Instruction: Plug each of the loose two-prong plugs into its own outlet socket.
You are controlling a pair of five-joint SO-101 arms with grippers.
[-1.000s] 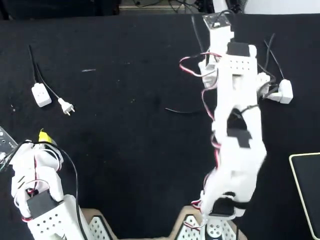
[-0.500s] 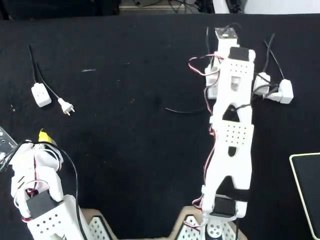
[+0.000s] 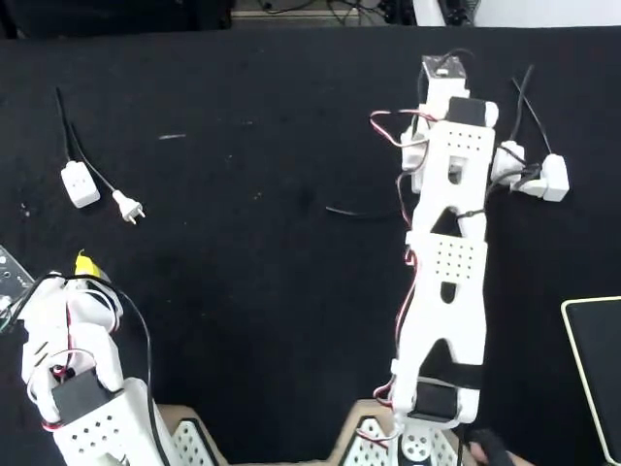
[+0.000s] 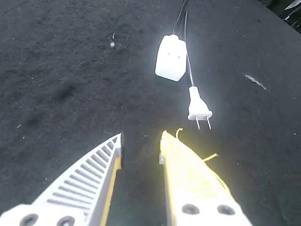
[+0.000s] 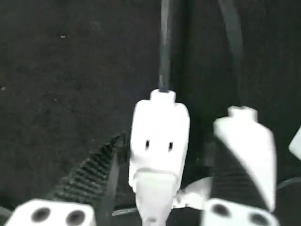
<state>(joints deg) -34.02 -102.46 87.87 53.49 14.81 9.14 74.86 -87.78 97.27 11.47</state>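
On the left of the table a white outlet socket [image 3: 80, 184] [image 4: 171, 57] lies next to a loose white two-prong plug [image 3: 128, 207] [image 4: 198, 108] on a black cord. My left gripper [image 4: 141, 136] [image 3: 85, 264] is open a short way in front of that plug, with nothing between its fingers. My right arm [image 3: 451, 146] stretches to the far side of the table. Its gripper [image 5: 178, 127] is open around a second white socket [image 5: 160, 136], and a white plug [image 5: 153, 197] butts against that socket's near end.
White plug and socket pieces [image 3: 532, 173] with black cords lie just right of the right arm. A loose black cord [image 3: 361, 213] trails out to the arm's left. A dark pad with a pale rim [image 3: 594, 361] sits at the right edge.
The right arm has straightened and swung right, lowering its gripper toward the table. The black cord beside it has shifted slightly right. The left arm has kept still.
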